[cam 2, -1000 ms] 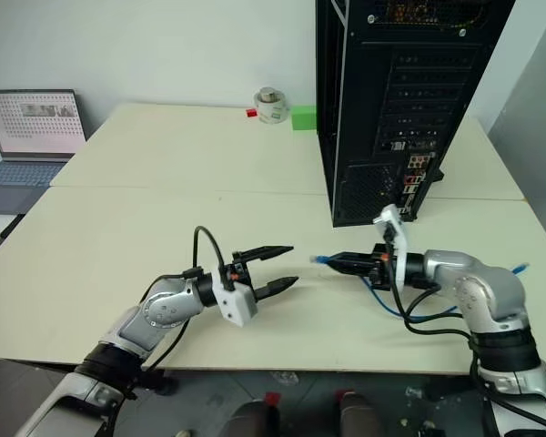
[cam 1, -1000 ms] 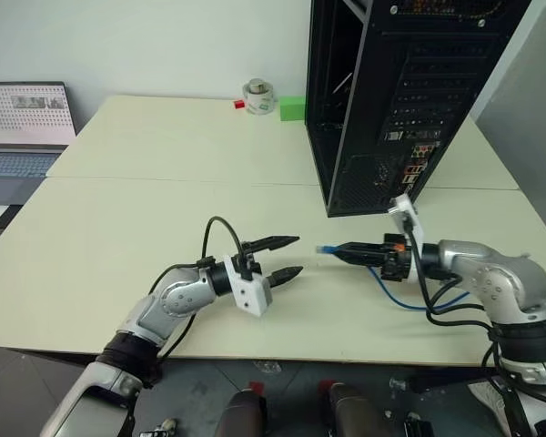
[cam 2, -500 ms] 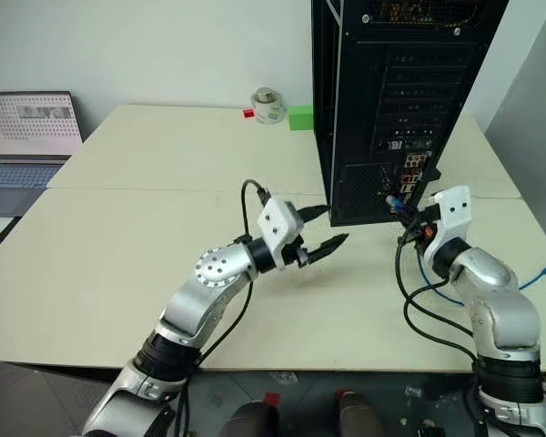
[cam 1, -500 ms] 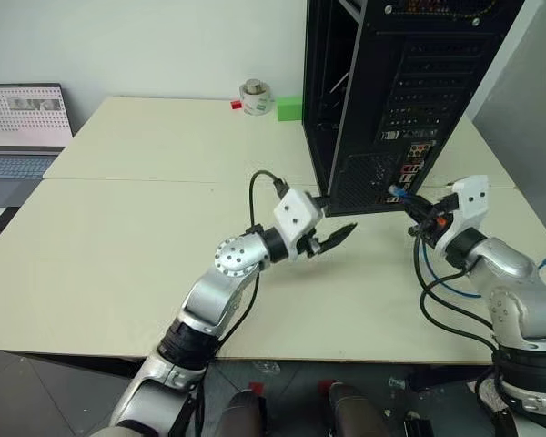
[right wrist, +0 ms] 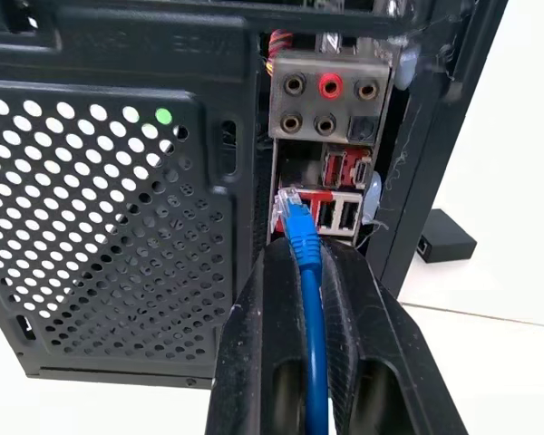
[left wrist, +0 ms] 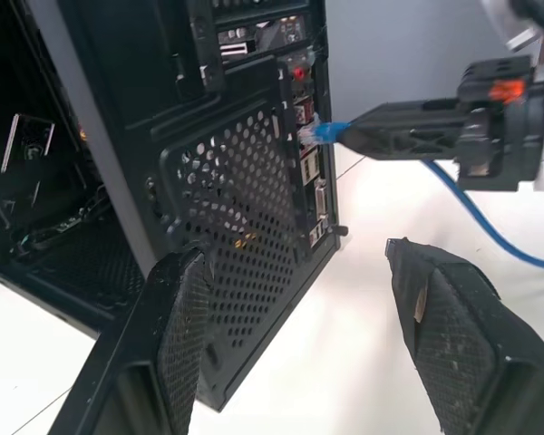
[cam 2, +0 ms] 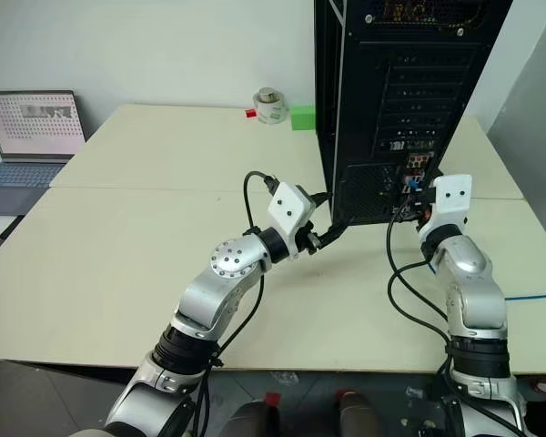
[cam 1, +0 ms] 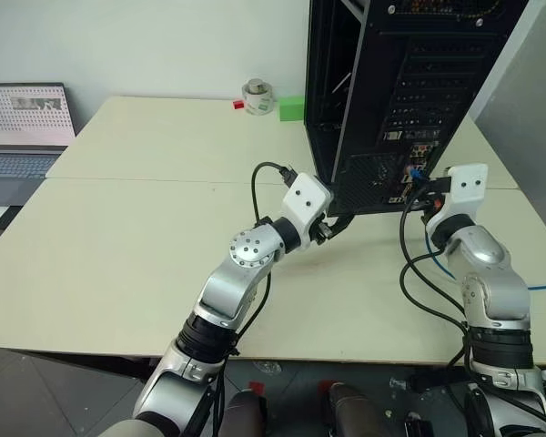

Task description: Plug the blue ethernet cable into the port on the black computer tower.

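The black computer tower (cam 1: 391, 91) stands at the back right of the table, its rear connector panel turned toward my right arm. My right gripper (right wrist: 295, 249) is shut on the blue ethernet cable (right wrist: 310, 344), just behind its clear plug (right wrist: 290, 201). The plug's tip sits at the port (right wrist: 277, 217) beside the red sockets; I cannot tell whether it is seated. The cable's slack trails off to the right (cam 1: 537, 287). My left gripper (left wrist: 295, 258) is open, one finger either side of the tower's lower rear corner, not touching it.
A laptop (cam 1: 23, 127) sits at the far left. A tape roll (cam 1: 257, 94) and a green block (cam 1: 292, 108) lie at the table's back, left of the tower. A small black box (right wrist: 444, 237) rests on the table beyond the tower. Black arm cables loop near both wrists.
Both arms rose from the table's front toward the tower. The right gripper swung from pointing left to pointing at the rear panel, carrying the plug there. The left gripper moved up to the tower's lower corner.
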Controlling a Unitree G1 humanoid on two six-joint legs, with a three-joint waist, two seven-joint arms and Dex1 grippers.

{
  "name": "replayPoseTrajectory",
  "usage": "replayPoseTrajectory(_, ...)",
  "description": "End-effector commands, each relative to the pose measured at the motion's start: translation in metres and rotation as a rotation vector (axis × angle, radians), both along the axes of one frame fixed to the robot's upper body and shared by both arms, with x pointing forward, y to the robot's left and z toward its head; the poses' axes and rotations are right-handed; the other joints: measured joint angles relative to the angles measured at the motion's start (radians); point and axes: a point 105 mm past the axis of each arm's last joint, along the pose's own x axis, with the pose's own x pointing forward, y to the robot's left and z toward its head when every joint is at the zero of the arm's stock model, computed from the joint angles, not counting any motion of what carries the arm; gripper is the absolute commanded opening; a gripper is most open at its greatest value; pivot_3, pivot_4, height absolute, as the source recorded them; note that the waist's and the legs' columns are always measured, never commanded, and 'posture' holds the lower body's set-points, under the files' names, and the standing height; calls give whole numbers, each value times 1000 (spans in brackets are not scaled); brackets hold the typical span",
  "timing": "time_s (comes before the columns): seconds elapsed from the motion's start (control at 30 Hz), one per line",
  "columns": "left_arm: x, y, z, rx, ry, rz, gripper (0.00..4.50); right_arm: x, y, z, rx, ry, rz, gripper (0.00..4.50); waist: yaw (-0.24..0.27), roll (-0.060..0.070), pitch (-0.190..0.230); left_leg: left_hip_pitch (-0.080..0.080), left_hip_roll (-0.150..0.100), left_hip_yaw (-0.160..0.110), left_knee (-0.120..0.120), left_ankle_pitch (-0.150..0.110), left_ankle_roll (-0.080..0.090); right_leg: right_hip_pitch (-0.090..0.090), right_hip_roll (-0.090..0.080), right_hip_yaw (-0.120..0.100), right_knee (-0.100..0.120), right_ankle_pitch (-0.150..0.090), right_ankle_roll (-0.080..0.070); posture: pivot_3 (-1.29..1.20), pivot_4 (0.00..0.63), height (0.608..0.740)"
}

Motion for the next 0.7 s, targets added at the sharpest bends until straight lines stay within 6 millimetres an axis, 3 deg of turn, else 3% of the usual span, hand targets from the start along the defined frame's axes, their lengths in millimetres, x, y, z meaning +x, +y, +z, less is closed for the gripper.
replayPoseTrajectory(0.03,-3,-1,12,-14,-49,0,3167,2,-6,19,15,-74,-33,0,0,0,0,0,0,0,0,0,0,0,0,0,0,0,0,0,150,740)
replayPoseTrajectory(0.7,-4,-1,11,-4,-49,-6,3167,7,-2,29,64,-94,-11,0,-4,0,0,1,0,2,0,0,0,0,0,2,0,0,0,0,150,740)
